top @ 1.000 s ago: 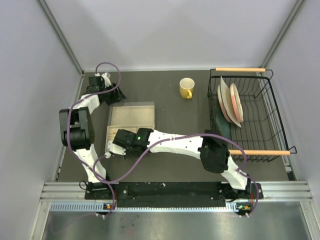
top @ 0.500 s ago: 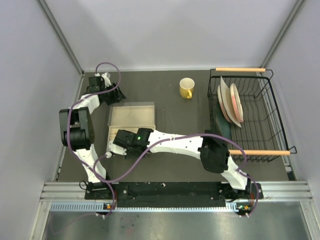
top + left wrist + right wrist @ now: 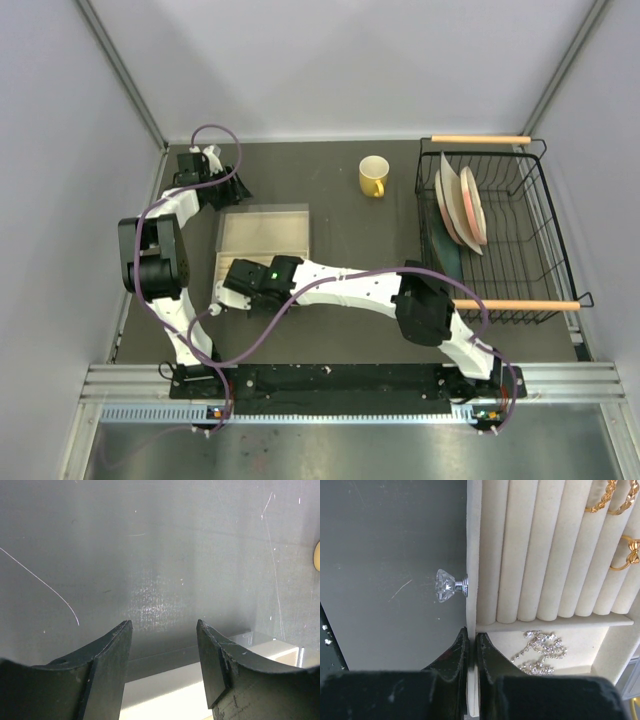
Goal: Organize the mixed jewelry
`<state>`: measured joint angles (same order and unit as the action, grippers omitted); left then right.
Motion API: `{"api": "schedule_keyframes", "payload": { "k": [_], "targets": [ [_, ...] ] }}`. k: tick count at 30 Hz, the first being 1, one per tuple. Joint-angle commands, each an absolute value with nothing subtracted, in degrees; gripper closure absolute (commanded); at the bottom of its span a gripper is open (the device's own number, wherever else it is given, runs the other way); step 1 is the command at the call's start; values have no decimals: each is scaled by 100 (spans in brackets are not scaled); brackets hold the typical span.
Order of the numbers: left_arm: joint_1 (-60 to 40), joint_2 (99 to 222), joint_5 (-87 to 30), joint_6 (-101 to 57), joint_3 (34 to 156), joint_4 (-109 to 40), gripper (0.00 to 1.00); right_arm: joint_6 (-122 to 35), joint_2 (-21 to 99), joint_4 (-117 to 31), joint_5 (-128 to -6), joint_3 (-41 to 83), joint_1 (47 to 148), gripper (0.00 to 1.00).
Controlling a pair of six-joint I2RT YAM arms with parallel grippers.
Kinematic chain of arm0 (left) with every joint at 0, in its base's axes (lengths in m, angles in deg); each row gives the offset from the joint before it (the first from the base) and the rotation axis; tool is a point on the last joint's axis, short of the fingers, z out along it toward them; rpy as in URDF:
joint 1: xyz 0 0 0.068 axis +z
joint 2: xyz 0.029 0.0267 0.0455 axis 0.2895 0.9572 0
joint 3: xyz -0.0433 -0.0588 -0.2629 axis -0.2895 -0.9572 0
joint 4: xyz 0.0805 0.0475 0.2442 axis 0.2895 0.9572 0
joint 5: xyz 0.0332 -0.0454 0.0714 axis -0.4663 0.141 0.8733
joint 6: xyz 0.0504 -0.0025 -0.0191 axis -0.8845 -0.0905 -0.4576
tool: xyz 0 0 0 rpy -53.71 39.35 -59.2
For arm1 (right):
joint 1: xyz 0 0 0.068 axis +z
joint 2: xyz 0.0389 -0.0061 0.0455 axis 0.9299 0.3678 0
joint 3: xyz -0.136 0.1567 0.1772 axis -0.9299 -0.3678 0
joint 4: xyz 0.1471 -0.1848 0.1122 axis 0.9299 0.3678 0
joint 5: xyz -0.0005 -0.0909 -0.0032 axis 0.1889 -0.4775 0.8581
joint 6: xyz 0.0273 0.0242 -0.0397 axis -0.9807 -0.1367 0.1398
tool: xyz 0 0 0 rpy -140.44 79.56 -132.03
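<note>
Silvery cluster (image 3: 538, 651), beside right jaws pinching box (image 3: 473, 540)

A yellow ceramic mug (image 3: 373, 176) stands near the far edge of the dark grey table (image 3: 340, 215), well apart from a black wire dish rack with wooden handles (image 3: 530, 303) holding upright pale plates (image 3: 473, 207). Across the table, a cream slotted jewelry box (image 3: 265, 232) carries a faceted clear crystal knob (image 3: 446, 585) on its outer wall.

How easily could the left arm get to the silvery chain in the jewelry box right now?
Probably not easily. The right gripper is shut on the jewelry box wall right beside the silvery chain, crowding that end, while the open left gripper hangs beyond the far end.
</note>
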<state>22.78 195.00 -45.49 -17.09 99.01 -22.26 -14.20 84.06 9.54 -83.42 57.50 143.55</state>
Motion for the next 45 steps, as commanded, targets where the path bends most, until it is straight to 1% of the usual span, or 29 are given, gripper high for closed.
{"api": "schedule_keyframes", "payload": {
  "k": [1,31,37,45],
  "targets": [
    [2280,19412,-4491,-1734,9815,-2024,41,-1431,8476,882,-8537,6103,14366,100],
    [2289,19482,-4544,-1761,9700,-2059,41,-1501,8424,777,-8634,6411,14322,100],
    [2272,19509,-4561,-1761,9700,-2059,41,-1492,8371,672,-8660,6314,14313,100],
    [2289,19553,-4596,-1760,9709,-2059,41,-1466,8090,207,-8502,5805,14313,100]
  ]
}}
